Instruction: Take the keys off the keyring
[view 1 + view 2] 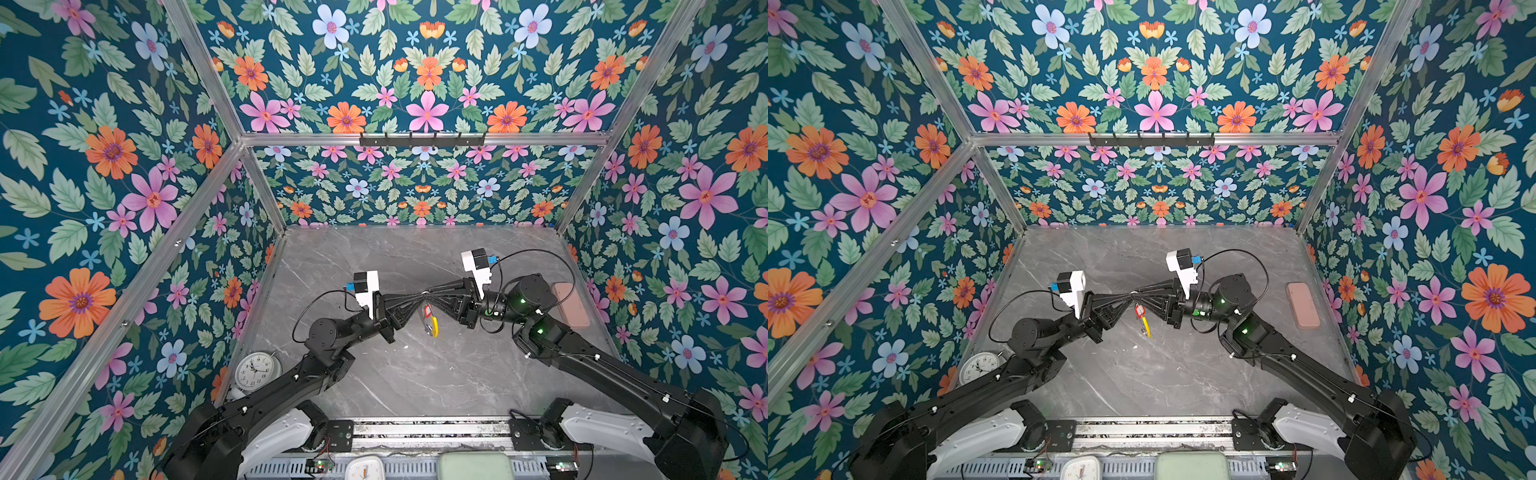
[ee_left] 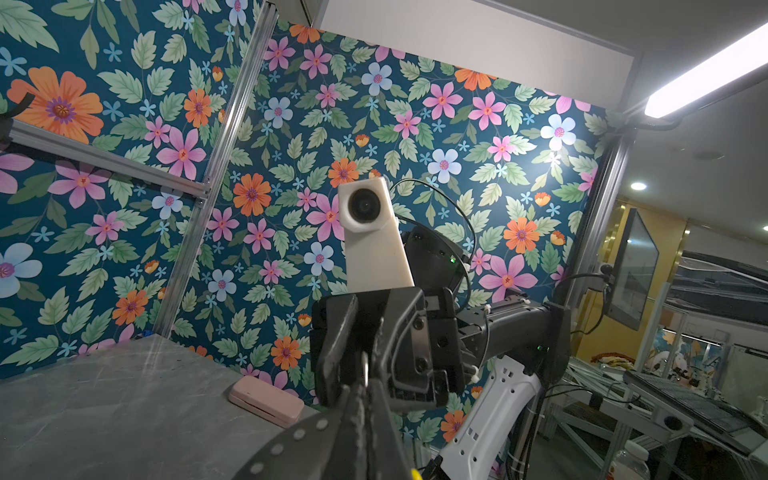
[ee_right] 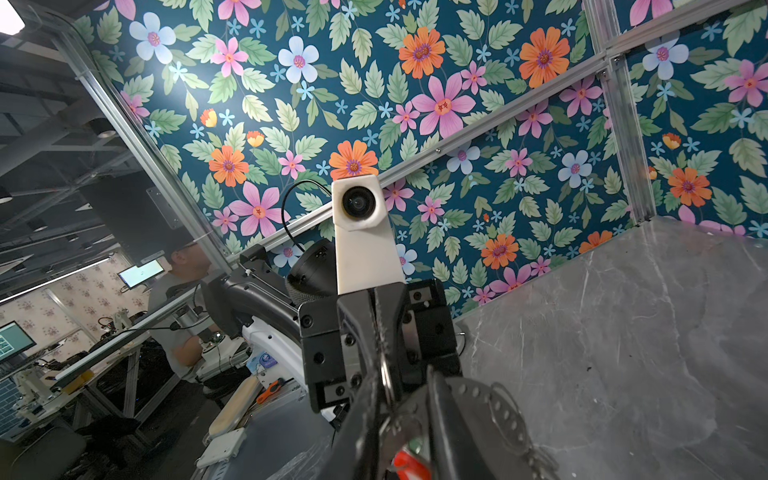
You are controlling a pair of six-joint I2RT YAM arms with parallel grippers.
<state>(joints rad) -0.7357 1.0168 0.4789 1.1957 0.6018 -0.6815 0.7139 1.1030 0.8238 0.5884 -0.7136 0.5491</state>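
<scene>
I have both arms raised and meeting nose to nose a little below the middle of both top views. That lets the keyring hang free, yellow part lowest, above the table, rather than lying flat where I could not work it.

My left gripper is pressed tight together, pinching the keyring at its top as an anchor. The right gripper faces it from the opposite side. Its jaws stand close around the metal there, but I cannot tell whether they bite.

The key with the red tag dangles just under the meeting point, within the right gripper's reach. I cannot find the blue-tagged key in any view. By my reading, no key is off yet.
</scene>
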